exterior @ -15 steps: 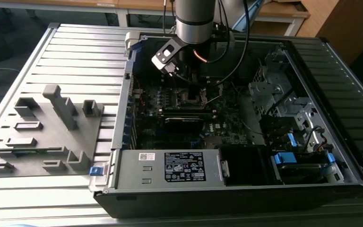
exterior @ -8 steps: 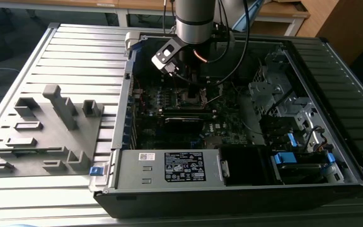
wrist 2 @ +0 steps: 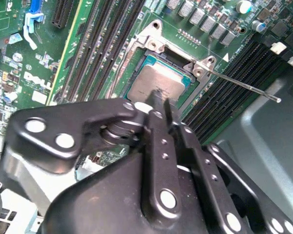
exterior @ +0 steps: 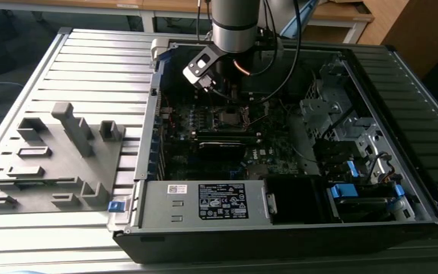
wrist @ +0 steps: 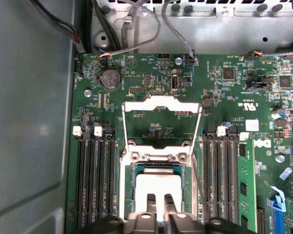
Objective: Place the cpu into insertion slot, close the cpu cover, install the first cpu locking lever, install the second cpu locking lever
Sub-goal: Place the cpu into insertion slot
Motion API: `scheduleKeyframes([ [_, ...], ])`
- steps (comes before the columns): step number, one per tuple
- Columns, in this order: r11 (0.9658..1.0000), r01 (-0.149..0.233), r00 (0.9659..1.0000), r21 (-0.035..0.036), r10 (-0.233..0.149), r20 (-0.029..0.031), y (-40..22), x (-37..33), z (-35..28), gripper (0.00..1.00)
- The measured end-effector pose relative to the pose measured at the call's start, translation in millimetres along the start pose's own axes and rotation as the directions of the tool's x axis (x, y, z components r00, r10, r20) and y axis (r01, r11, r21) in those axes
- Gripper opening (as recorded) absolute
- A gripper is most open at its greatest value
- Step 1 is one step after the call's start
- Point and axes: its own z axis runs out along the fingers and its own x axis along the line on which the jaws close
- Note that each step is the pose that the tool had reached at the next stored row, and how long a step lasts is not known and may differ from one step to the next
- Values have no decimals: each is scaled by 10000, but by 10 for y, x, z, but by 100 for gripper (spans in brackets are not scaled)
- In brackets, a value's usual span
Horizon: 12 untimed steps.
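Observation:
The cpu (wrist: 158,184) lies flat in the socket on the green motherboard, its silver-grey top showing in both wrist views (wrist 2: 154,84). My gripper (wrist: 159,201) hangs directly over the cpu with its two black fingers close together, not yet shut, and their tips (wrist 2: 159,96) at the chip's near edge. I cannot tell whether they touch it. The cpu cover (wrist: 161,103) stands swung open on its hinge, away from the socket. One thin locking lever (wrist 2: 244,87) sticks out free beside the socket. In the exterior view the arm (exterior: 232,28) reaches down into the open computer case.
Black memory slots (wrist: 95,185) flank the socket on both sides. Cables (wrist: 136,29) hang along the case wall beyond the board. In the exterior view a grey fixture plate (exterior: 52,160) lies to the left of the case, and the power supply (exterior: 211,201) fills its near end.

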Motion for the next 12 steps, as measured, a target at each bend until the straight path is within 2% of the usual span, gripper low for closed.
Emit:
scheduleKeyframes([
  [1,10000,0,10000,0,0,1,0,0,-1,18],
  [2,10000,0,10000,0,0,1,0,0,-1,18],
  [3,10000,0,10000,0,0,0,0,0,-1,12],
  [4,10000,0,10000,0,0,1,0,0,-1,11],
  [10,10000,0,10000,0,0,1,0,0,-2,11],
  [11,10000,1,10000,20,-1,1,1,0,-3,11],
  [12,9999,0,10000,109,0,2,2,0,-2,11],
])
